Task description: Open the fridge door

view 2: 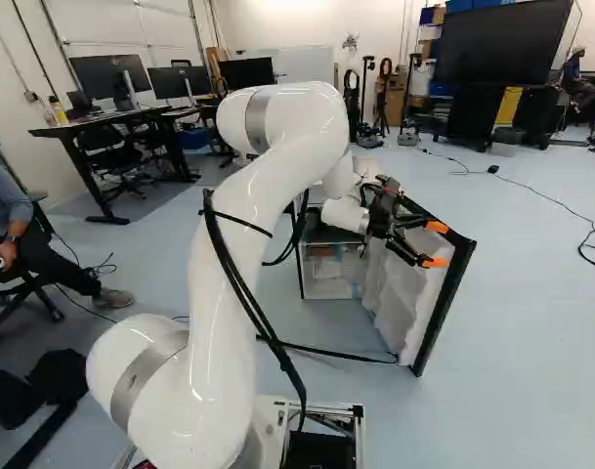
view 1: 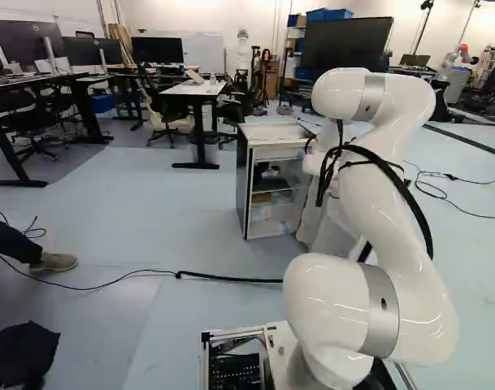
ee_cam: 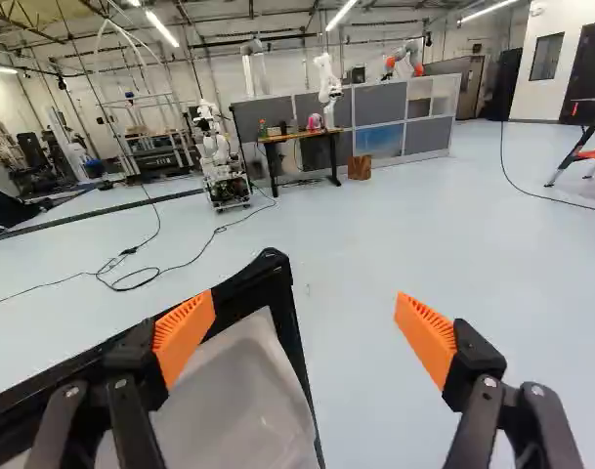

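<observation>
no readable text, label, brand, number or sign in any view.

The arm [view 2: 214, 352] is blocking part of the fridge [view 2: 328, 289], and the door [ee_cam: 243, 401] runs off the wrist view's edge!
</observation>
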Robot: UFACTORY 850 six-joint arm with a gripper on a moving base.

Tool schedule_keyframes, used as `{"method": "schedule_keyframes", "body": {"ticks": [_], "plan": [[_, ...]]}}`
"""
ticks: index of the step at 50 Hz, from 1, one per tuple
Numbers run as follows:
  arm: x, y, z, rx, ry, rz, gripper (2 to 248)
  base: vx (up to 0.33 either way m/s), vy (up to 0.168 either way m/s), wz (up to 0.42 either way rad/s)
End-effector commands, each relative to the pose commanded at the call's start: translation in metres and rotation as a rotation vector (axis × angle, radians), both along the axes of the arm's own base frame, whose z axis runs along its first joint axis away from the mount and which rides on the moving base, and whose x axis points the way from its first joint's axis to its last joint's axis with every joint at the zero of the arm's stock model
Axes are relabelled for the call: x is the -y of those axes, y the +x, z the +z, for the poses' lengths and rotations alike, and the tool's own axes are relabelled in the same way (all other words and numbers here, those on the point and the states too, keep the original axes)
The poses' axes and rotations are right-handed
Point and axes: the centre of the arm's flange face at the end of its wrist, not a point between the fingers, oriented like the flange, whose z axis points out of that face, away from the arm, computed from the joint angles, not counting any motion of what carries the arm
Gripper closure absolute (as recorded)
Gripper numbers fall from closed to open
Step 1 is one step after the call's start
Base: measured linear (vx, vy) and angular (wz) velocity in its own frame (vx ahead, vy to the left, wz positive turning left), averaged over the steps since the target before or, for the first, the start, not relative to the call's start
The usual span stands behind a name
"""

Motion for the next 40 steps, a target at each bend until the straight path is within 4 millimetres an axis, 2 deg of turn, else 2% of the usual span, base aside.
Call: {"method": "schedule_keyframes", "body": {"ticks": [12, 40], "plan": [[-0.009, -0.006, 0.001, -0.019, 0.001, 0.026, 3, 0.000, 0.000, 0.000], [-0.064, -0.032, 0.009, -0.135, -0.030, 0.294, 3, 0.000, 0.000, 0.000]]}}
